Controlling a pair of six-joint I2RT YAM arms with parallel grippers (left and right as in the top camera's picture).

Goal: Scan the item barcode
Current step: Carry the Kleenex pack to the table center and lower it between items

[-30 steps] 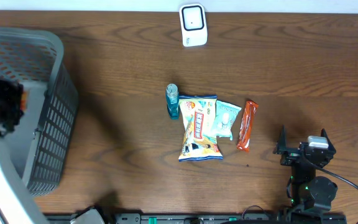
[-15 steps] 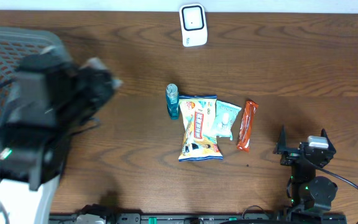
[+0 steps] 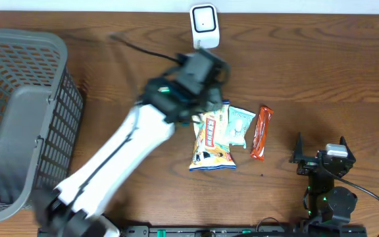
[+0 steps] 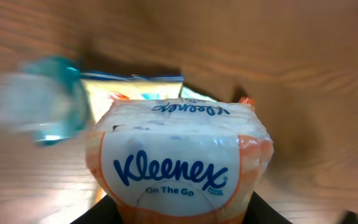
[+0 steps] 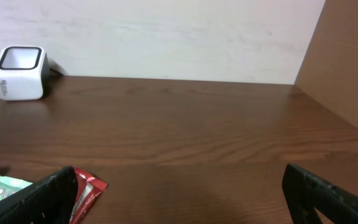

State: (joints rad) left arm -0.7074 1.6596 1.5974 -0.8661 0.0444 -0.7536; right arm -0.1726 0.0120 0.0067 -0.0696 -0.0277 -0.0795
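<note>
A Kleenex tissue pack [image 4: 179, 155], white with an orange border, fills the left wrist view, and my left gripper [image 4: 179, 214] is shut on its lower end. From overhead the left gripper [image 3: 206, 71] hovers blurred over the middle of the table, just in front of the white barcode scanner [image 3: 204, 26]; the pack itself is hidden under the arm there. My right gripper [image 3: 321, 150] rests open at the front right with nothing between its fingers [image 5: 42, 199]. The scanner [image 5: 18, 73] also stands far left in the right wrist view.
Below the left gripper lie a teal bottle [image 4: 48, 102], a yellow snack bag [image 3: 212, 141], a pale green packet [image 3: 239, 125] and a red bar [image 3: 262, 131]. A grey mesh basket [image 3: 18, 131] stands at the left edge.
My left arm has swung from the basket at the left across to the table's middle, now above the pile of items near the scanner. The right arm has not moved.
</note>
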